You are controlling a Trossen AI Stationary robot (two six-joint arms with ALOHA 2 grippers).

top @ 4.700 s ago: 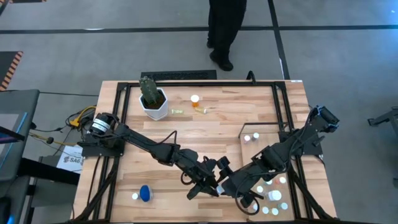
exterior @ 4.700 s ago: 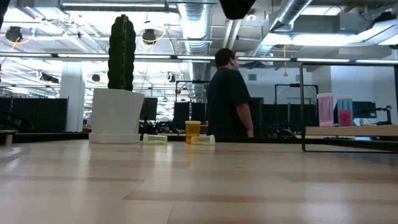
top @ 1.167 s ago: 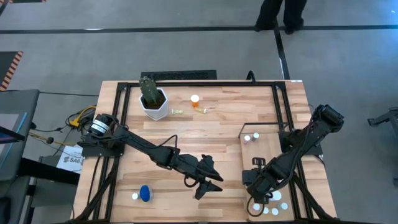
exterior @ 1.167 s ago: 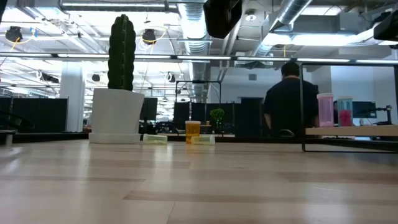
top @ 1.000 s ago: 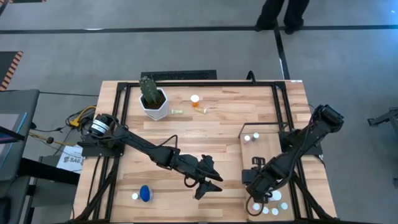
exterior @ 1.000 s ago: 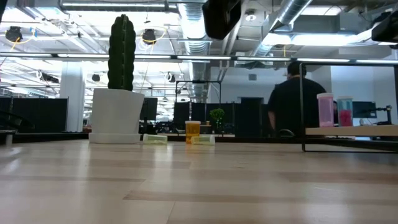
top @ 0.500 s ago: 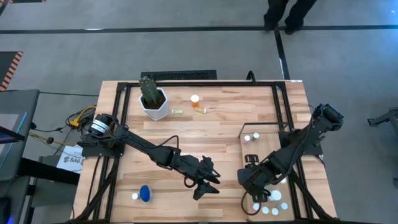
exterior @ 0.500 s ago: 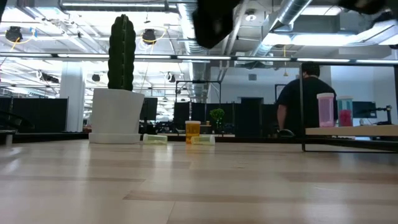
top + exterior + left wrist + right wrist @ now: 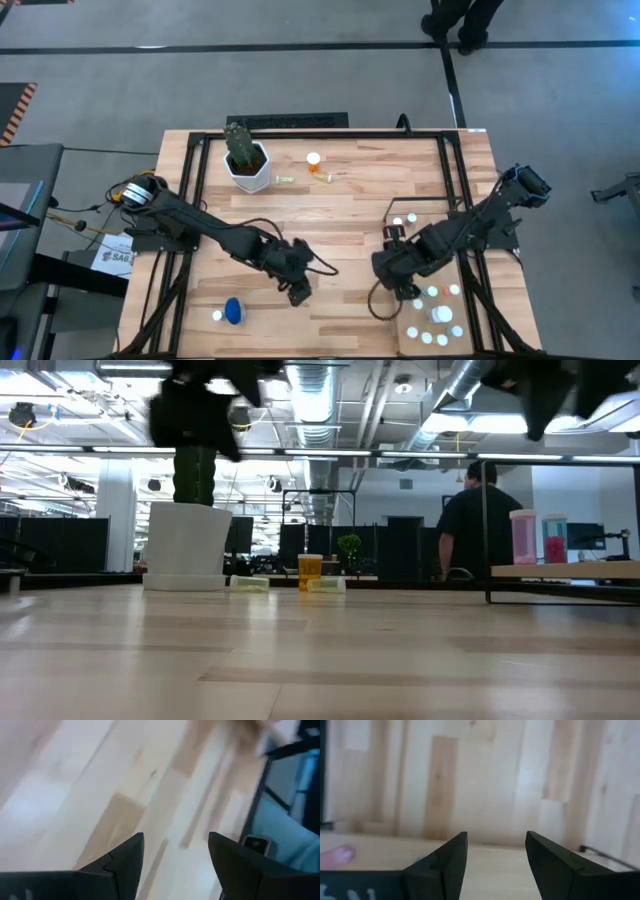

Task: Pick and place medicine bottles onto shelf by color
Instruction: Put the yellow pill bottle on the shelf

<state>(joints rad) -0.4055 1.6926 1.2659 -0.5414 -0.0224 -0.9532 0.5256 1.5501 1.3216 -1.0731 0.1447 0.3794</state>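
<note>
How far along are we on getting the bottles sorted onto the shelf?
Done: several bottles stand on the shelf, two at its far end, a cluster at its near end. In hand: nothing; the left gripper and the right gripper are open and empty. Left: the blue bottle, the orange bottle and yellow-green vials beside it.

Both arms reach inward, left claw (image 9: 175, 865) and right claw (image 9: 496, 865) spread (each holding nothing).

Two black jointed arms; black cables along links; dark tapered fingers (image 9: 547, 862); white lettering near wrist.
</note>
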